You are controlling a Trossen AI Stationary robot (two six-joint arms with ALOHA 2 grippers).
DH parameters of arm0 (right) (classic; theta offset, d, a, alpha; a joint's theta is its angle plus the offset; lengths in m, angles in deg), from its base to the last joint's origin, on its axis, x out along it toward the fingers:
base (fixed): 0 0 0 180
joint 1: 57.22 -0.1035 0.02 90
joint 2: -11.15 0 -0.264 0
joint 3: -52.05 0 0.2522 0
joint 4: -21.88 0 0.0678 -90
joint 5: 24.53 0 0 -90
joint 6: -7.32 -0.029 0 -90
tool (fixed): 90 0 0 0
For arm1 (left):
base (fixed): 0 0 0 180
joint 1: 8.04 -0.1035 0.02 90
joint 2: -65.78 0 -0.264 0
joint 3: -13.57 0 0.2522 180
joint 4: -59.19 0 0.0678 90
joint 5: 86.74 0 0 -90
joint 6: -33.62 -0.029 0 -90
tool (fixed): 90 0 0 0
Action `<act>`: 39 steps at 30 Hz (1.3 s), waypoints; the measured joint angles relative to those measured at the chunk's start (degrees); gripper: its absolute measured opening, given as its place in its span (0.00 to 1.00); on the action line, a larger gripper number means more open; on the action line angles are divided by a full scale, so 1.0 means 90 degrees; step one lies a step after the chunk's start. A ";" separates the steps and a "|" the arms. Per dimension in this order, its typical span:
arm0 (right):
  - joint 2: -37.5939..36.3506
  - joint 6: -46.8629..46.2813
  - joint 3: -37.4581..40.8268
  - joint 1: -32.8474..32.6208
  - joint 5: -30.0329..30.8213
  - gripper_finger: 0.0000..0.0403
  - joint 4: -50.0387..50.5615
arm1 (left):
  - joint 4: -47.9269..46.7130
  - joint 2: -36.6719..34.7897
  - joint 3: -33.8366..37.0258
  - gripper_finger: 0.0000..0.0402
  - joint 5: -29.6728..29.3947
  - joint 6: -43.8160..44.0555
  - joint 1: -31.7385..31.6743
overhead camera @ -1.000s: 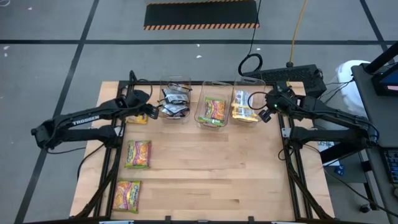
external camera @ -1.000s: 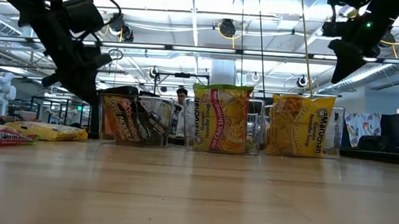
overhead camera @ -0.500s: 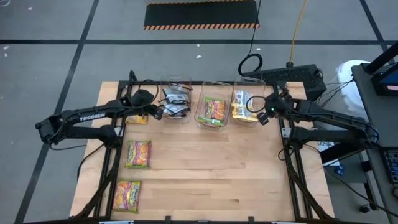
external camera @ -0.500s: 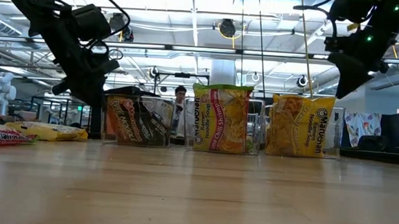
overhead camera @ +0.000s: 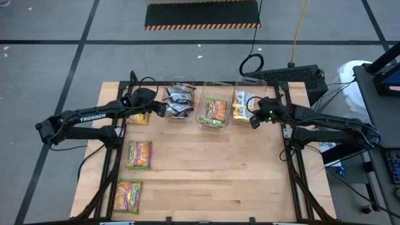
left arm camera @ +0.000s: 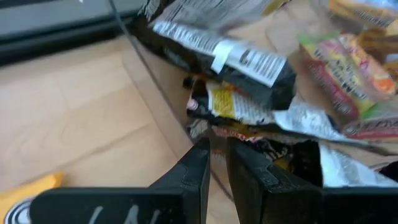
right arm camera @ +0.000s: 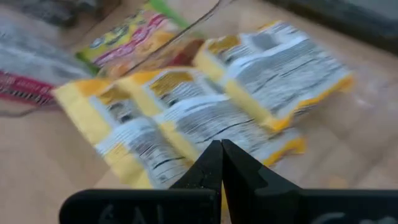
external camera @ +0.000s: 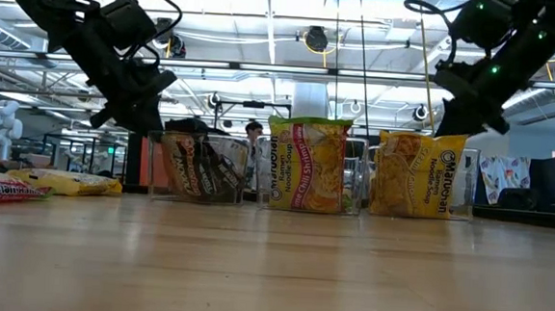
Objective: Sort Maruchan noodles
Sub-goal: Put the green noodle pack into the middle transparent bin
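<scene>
Three packets still lie loose at the table's 9 o'clock side, so I steer the left gripper [overhead camera: 160,110], jaws slightly apart and empty by the black-packet bin [overhead camera: 177,102], toward the yellow packet [overhead camera: 140,117]; right gripper [overhead camera: 252,120] moves down, closed.

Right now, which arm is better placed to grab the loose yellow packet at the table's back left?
Likely left: the left gripper hangs near the yellow packet; the right gripper is over the yellow-packet bin.
</scene>
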 joint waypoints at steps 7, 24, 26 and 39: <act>-0.0003 0.0338 0.0294 -0.0002 -0.0303 0.00 -0.0403 | 0.0088 -0.0008 -0.0003 0.14 0.0053 -0.0101 0.0000; -0.0010 0.1161 -0.0353 -0.0030 -0.0694 0.00 -0.1163 | -0.1121 -0.1767 -0.1092 0.14 0.0058 -0.0951 0.0210; -0.0010 0.1304 -0.0390 -0.0120 -0.1121 0.00 -0.1392 | -0.1490 -0.2051 -0.1119 0.14 0.0068 -0.0956 0.0360; 0.0778 0.1554 -0.0400 -0.1113 -0.1321 0.00 -0.4027 | -0.2805 -0.3801 -0.1128 0.14 0.0070 -0.0534 0.1403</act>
